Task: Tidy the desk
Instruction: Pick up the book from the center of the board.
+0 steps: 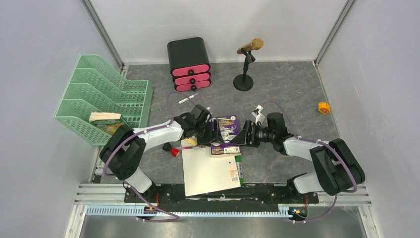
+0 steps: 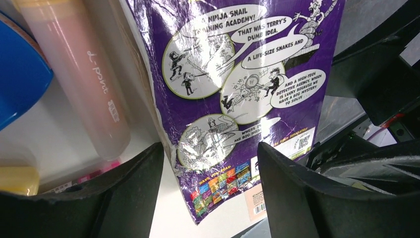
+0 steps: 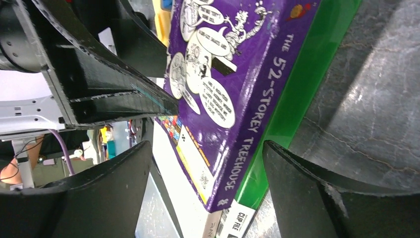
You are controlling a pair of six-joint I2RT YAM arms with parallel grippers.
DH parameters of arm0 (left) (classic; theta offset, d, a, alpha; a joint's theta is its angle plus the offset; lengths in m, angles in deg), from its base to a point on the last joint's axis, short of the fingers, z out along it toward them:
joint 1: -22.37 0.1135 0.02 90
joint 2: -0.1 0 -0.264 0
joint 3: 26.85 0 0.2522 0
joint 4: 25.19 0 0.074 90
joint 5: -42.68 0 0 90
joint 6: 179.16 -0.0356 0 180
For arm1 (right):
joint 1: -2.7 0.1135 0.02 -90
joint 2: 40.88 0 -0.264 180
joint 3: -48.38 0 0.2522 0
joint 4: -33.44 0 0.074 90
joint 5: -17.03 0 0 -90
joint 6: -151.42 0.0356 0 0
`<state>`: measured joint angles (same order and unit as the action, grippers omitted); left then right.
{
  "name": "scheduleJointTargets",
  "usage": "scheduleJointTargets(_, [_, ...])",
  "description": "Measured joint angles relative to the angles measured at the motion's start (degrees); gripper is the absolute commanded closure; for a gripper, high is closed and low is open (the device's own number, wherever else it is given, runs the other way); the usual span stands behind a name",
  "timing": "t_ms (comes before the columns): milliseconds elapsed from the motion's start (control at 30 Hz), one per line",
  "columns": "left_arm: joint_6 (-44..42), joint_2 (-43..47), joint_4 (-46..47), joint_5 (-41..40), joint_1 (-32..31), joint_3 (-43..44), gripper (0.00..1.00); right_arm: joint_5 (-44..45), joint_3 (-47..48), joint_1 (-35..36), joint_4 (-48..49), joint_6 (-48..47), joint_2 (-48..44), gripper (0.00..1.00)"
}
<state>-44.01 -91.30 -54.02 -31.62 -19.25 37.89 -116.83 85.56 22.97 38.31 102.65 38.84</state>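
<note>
A purple book [image 1: 226, 130] lies in the middle of the dark marbled desk [image 1: 289, 91], on top of a white and green clip file [image 1: 208, 171]. My left gripper [image 1: 213, 130] is at the book's left edge and my right gripper [image 1: 246, 135] at its right edge. In the left wrist view the book's back cover [image 2: 233, 89] reaches in between the left gripper [image 2: 210, 148], whose jaws stand apart with a thin gap beside the cover. The right gripper [image 3: 207, 148] is open around the book's spine [image 3: 257, 114] and the file's green edge [image 3: 307, 84], touching neither.
A mint-green tiered tray [image 1: 106, 96] holding a book stands at the left. The black drawer box with pink fronts [image 1: 188, 63] and a microphone stand [image 1: 245, 67] are at the back. Also about: a red-capped marker [image 1: 173, 150], a pen [image 1: 188, 99], an orange roll [image 1: 323, 107], a pink tube [image 2: 94, 84].
</note>
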Motion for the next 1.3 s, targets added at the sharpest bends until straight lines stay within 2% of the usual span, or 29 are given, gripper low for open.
scheduleJointTargets(167, [0.35, -0.07, 0.57, 0.46, -0.96, -0.02, 0.26, -1.4, -0.48, -0.2, 4.24, 2.56, 1.46, 0.26])
scheduleJointTargets(400, [1.99, -1.03, 1.7, 1.14, -1.88, -0.35, 0.24, -2.36, -4.9, -0.63, 10.29, 8.33, 2.12, 0.51])
scheduleJointTargets(833, [4.46, -0.15, 2.49, 0.63, -2.86, -0.9, 0.18, -3.85, -4.63, -0.9, 11.02, 10.84, 2.64, 0.96])
scheduleJointTargets(900, [4.61, 0.66, 2.29, 0.0, -3.06, -1.14, 0.16, -4.09, -4.04, -0.9, 9.99, 10.32, 2.64, 1.0])
scheduleJointTargets(1033, [4.83, 3.28, 0.83, -2.69, -3.54, -1.22, 0.09, -5.09, -1.7, -0.87, 6.84, 8.5, 2.64, 1.0])
scheduleJointTargets(1300, [5.4, 15.21, -8.57, -14.38, -3.32, -0.98, 0.0, -6.19, 8.22, -0.96, -6.64, 0.28, 2.6, 1.0])
